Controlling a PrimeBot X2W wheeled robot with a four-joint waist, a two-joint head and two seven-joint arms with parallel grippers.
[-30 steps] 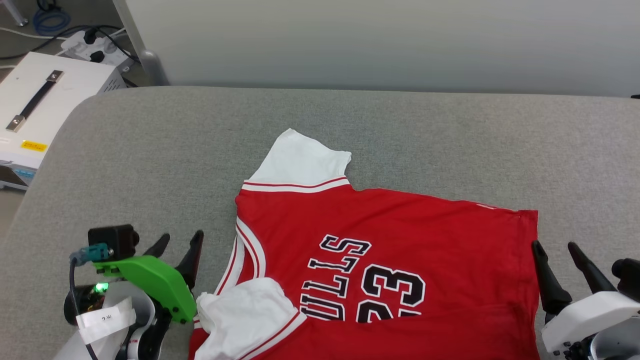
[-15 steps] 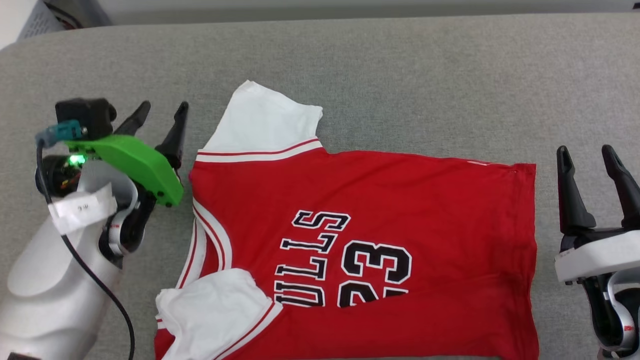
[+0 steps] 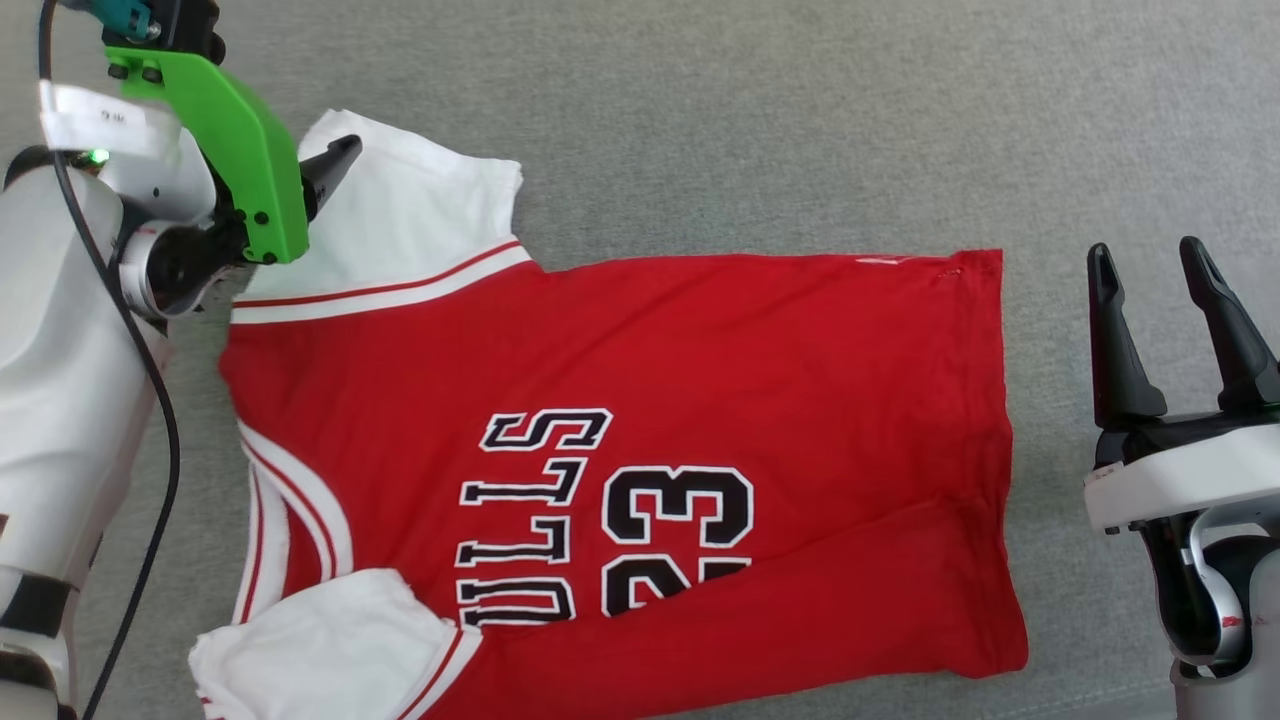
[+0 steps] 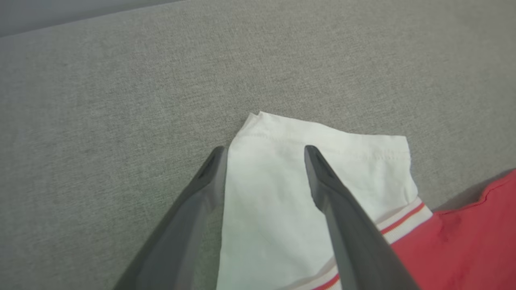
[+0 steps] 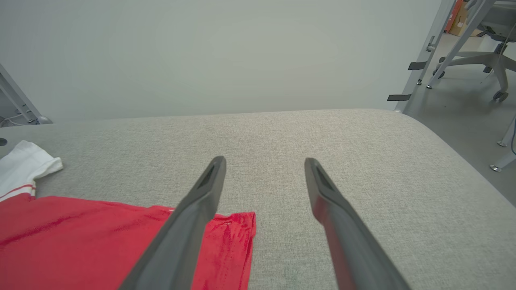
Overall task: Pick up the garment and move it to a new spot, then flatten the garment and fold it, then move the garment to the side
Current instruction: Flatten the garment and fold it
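Observation:
The garment, a red jersey with a black-and-white print, lies flat on the grey padded surface, collar to the left and hem to the right. Its far white sleeve lies spread out, while the near white sleeve is crumpled at the bottom left. My left gripper hovers open over the far sleeve; in the left wrist view its fingers straddle the sleeve's white cloth, holding nothing. My right gripper stands open just right of the hem's far corner, fingertips over bare surface.
The grey surface stretches beyond the garment to a pale wall. Its rounded right edge drops to the floor, where a chair base and metal legs stand. A metal frame leg rises at the far left.
The head camera has tilted down, shifting the whole picture. My left gripper has moved forward from beside the collar to over the far sleeve. Both grippers stay open.

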